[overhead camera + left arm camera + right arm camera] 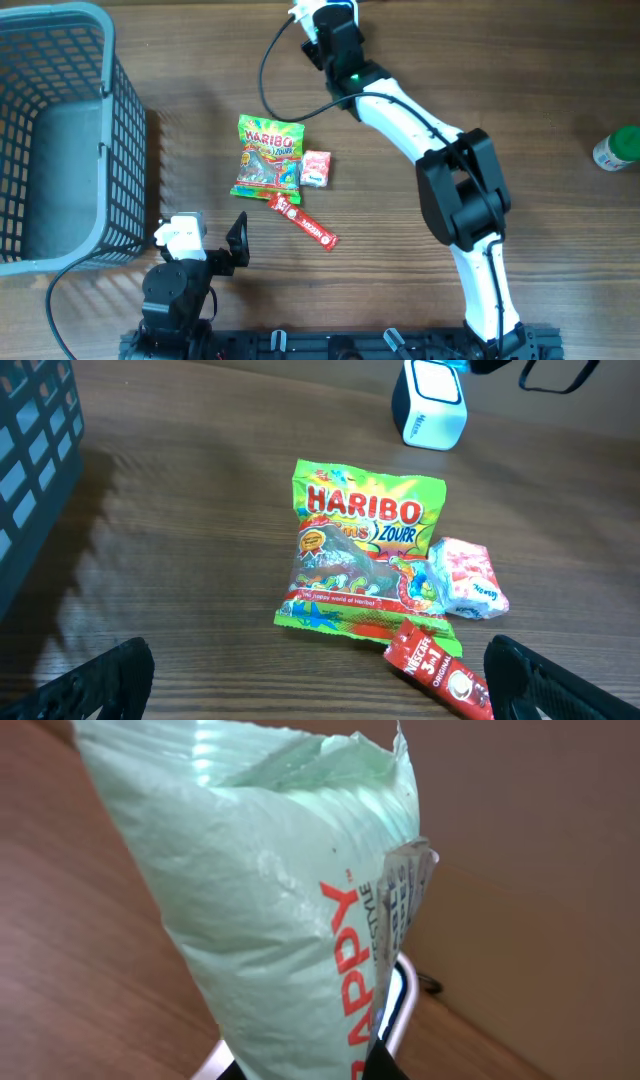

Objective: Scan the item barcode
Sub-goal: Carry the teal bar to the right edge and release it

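My right gripper (310, 1070) is shut on a pale green packet (280, 890) with red lettering, and the packet fills the right wrist view. Just behind it sits the white scanner (402, 1005), which also shows as a white box (430, 405) at the top of the left wrist view. In the overhead view the right gripper (312, 22) is at the table's far edge and hides the scanner. No barcode shows. My left gripper (320, 695) is open and empty near the front edge (225, 250).
On the table lie a Haribo bag (268, 158), a pink-white sweet packet (316, 167) and a red Nescafe stick (303, 221) close to my left fingers. A grey basket (100, 150) stands at the left. A green-capped bottle (617, 150) is at the right edge.
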You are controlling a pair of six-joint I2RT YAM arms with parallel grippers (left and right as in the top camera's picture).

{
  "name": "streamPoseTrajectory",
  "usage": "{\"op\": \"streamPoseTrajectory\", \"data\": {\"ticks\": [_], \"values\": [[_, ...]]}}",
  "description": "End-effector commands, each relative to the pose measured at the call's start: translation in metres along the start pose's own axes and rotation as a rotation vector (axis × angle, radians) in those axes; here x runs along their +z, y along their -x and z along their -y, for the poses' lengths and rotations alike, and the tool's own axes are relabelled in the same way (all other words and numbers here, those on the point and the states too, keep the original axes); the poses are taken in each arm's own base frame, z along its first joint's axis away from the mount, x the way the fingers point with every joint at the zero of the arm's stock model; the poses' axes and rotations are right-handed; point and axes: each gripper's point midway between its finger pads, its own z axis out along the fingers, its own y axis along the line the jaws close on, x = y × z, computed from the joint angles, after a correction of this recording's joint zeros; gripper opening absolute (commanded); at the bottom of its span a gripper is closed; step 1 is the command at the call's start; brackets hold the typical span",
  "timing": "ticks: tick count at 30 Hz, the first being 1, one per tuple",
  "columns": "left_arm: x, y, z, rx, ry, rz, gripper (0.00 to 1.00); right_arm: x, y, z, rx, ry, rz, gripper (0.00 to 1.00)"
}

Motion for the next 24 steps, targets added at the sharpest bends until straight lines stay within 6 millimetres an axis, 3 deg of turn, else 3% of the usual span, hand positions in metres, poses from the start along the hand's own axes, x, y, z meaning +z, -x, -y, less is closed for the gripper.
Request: {"op": "streamPoseTrajectory", "data": {"ticks": [1,3,6,9,12,15,17,22,24], "values": [[0.001,-0.001,-0.003,-0.006,0.015,0.002,1.00,-0.005,0.000,0.016,0.042,-0.065,-0.044,0.04],[0.001,-0.001,-0.003,-0.007,0.015,0.002,1.00,-0.015,-0.002,0.015,0.112,-0.033,-0.089,0.04],[0.001,-0.001,-0.003,-0.007,0.015,0.002,1.00,-0.049,0.020,0.033,0.186,-0.009,-0.104,0.04],[0.001,-0.001,-0.003,-0.006,0.015,0.002,1.00,-0.101,0.033,0.070,0.190,-0.066,-0.157,0.04],[0.001,-0.001,-0.003,-0.007,0.015,0.002,1.00,-0.156,0.016,0.116,0.230,-0.213,-0.288,0.04],[0.001,-0.001,-0.003,-0.007,0.015,0.002,1.00,-0.204,-0.037,0.179,0.309,-0.449,-0.480,0.04],[0.001,-0.001,-0.003,-0.007,0.015,0.002,1.00,-0.216,-0.073,0.210,0.367,-0.548,-0.579,0.04],[0.001,-0.001,-0.003,-0.007,0.015,0.002,1.00,-0.216,-0.189,0.281,0.606,-0.729,-0.733,0.04],[0.001,-0.001,-0.003,-0.007,0.015,0.002,1.00,-0.205,-0.249,0.311,0.715,-0.759,-0.737,0.05]]}}
